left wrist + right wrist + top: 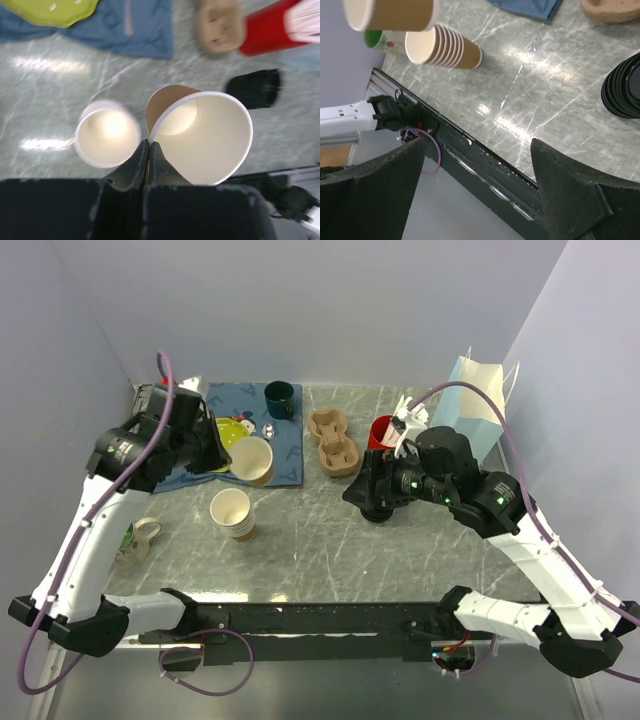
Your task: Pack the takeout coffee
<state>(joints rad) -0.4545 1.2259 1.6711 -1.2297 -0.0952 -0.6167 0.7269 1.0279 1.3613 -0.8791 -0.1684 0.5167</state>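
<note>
A grey marbled table (330, 540) is seen from above, enclosed by pale walls. The left gripper (226, 462) is shut on the rim of a lidless paper cup (252, 460), which is held clear of the table. A stack of cups (232, 513) lies just below those fingers. The right gripper (368, 498) is hung high over the table, with a pulp cup carrier (333, 440) beyond it and a pale blue paper bag (468, 405) further off.

From the left wrist, the cup wall is seen pinched between closed fingertips (142, 155). A stack of black lids (252, 89) lies ahead and to the right of them.

From the right wrist, the fingers (570, 190) are spread wide with nothing between them. The lids are off to their right.

No lidded coffee cup is found in any view, so the step is judged to be assembly: cup picked, lid not yet fitted. Next, the cup would need to be stood upright and a single lid taken.
</note>
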